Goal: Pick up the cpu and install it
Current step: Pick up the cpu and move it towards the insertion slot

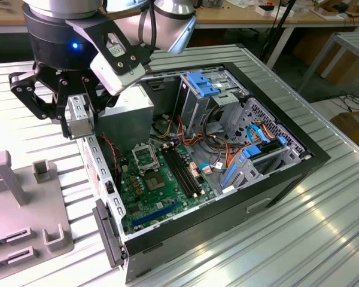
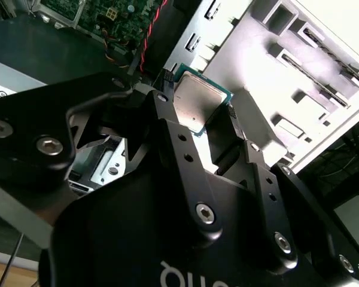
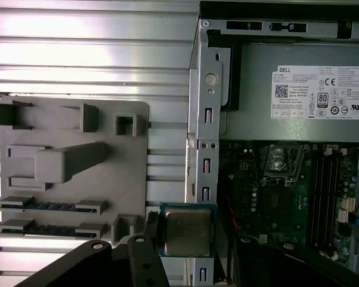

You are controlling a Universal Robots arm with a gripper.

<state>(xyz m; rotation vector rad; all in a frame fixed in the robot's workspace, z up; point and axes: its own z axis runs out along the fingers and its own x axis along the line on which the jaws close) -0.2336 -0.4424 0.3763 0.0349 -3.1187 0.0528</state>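
The cpu (image 3: pixel 187 231), a small square chip with a silver-grey face and a green rim, is pinched between my black fingers in both wrist views; in the second wrist view the cpu (image 2: pixel 196 103) is tilted. My gripper (image 3: pixel 187 242) (image 2: pixel 197 112) is shut on it. In the exterior view the gripper (image 1: pixel 78 116) hangs over the rear wall of the open computer case (image 1: pixel 94 156), at that view's left. The square metal-framed socket (image 1: pixel 145 159) (image 3: pixel 282 161) lies uncovered on the green motherboard (image 1: pixel 167 197), apart from the chip.
A grey parts tray (image 1: pixel 24 203) (image 3: pixel 72 128) with slots and posts sits beside the case on the ribbed metal table (image 1: pixel 299 239). Memory sticks (image 3: pixel 48 207) lie in its slots. The power supply (image 3: pixel 299 95), drive cage (image 1: pixel 206 89) and cable bundles crowd the case.
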